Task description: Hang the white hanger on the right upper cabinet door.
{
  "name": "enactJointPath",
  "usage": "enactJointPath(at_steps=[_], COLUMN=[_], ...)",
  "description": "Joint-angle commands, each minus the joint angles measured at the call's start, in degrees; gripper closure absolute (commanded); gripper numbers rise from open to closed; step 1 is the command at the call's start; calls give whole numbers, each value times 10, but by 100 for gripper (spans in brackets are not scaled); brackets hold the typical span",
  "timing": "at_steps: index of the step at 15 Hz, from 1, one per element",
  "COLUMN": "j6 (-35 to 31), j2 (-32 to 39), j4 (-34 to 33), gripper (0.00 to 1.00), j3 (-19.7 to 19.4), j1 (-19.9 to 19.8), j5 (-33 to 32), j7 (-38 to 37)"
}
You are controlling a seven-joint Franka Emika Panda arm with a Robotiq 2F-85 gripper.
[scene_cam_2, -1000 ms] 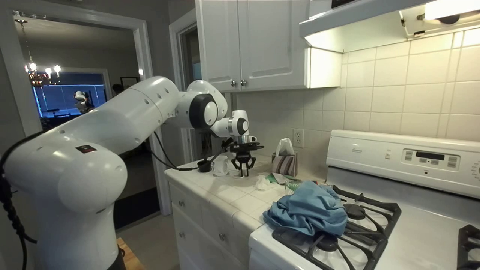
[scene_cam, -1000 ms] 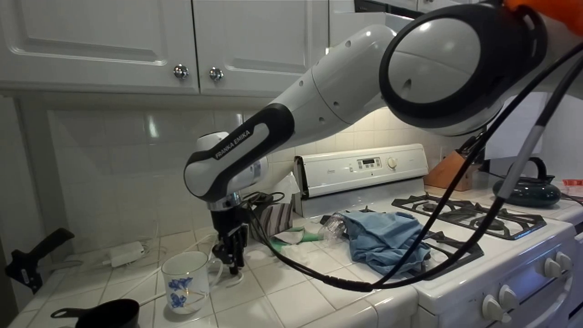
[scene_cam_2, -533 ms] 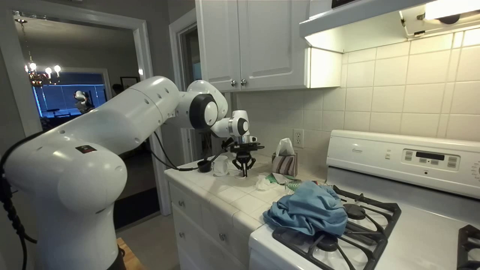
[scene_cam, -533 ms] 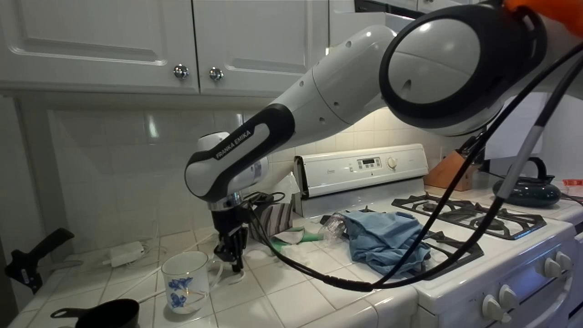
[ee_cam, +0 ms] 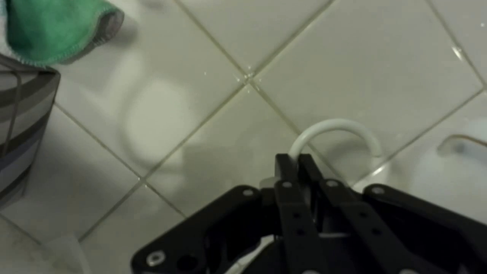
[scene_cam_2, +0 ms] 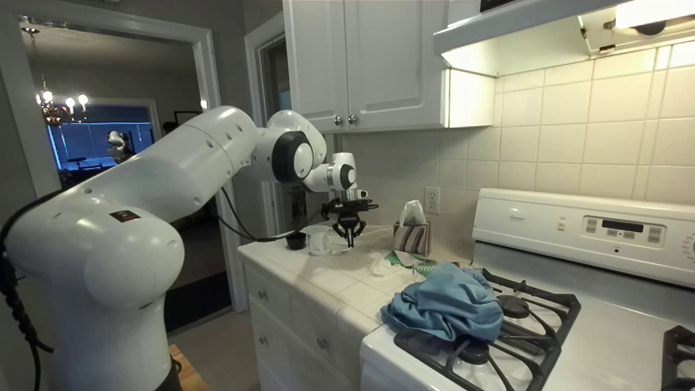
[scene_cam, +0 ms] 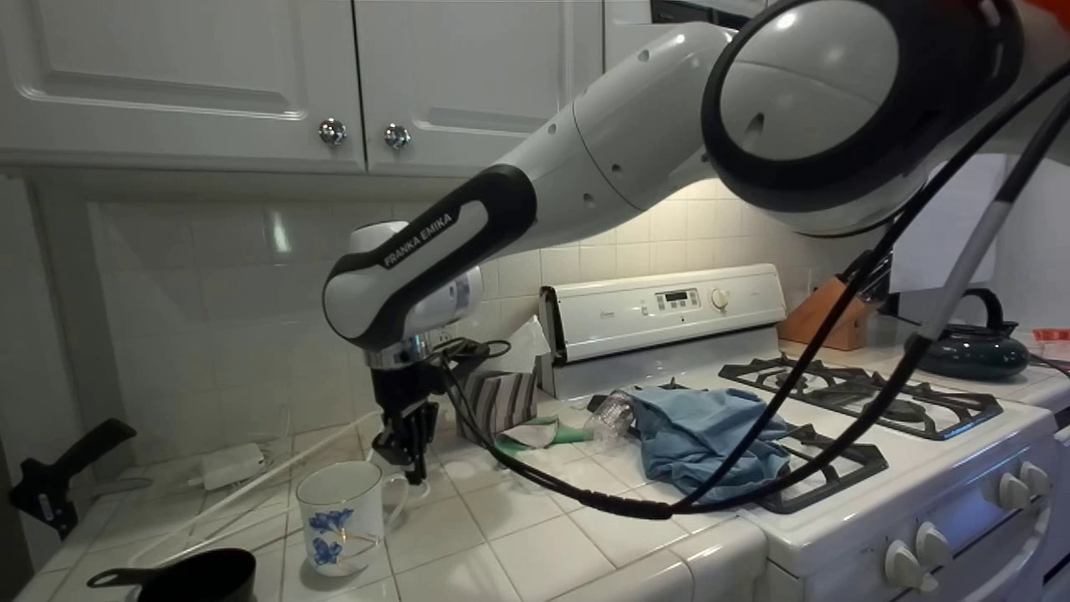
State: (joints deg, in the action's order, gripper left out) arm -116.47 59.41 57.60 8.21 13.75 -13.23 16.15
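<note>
The white hanger [scene_cam: 284, 466] slants above the tiled counter behind the mug in an exterior view. Its curved hook [ee_cam: 336, 123] shows in the wrist view, and part of its body is hidden behind my fingers. My gripper [ee_cam: 295, 156] is shut on the hanger at the base of the hook. In both exterior views the gripper [scene_cam: 415, 477] [scene_cam_2: 351, 243] points down, a little above the counter beside the mug. The right upper cabinet door [scene_cam: 493, 75] [scene_cam_2: 391, 60] is closed, with a round metal knob [scene_cam: 396, 136] [scene_cam_2: 352, 119] at its lower left corner.
A white mug [scene_cam: 338, 522] with blue flowers and a small black pan [scene_cam: 196, 579] stand close to the gripper. A striped tissue box [scene_cam_2: 411, 239] stands towards the wall. A blue cloth [scene_cam_2: 448, 304] lies on the stove. A green cloth [ee_cam: 53, 30] lies by the box.
My gripper's fingers have closed together on the hanger. Since then the arm has risen a little and moved slightly left in both exterior views, and the hanger has lifted with it.
</note>
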Motion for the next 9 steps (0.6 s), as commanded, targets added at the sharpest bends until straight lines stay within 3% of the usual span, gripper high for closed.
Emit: enactJointPath(at_steps=[1, 6, 9], j6=[-24, -20, -24], j2=[-51, -113, -168], j4=[39, 76, 134], gripper=[98, 98, 98], j3=[12, 8, -6], j1=[2, 2, 1], j5=[4, -3, -17], j7=[-8, -14, -24])
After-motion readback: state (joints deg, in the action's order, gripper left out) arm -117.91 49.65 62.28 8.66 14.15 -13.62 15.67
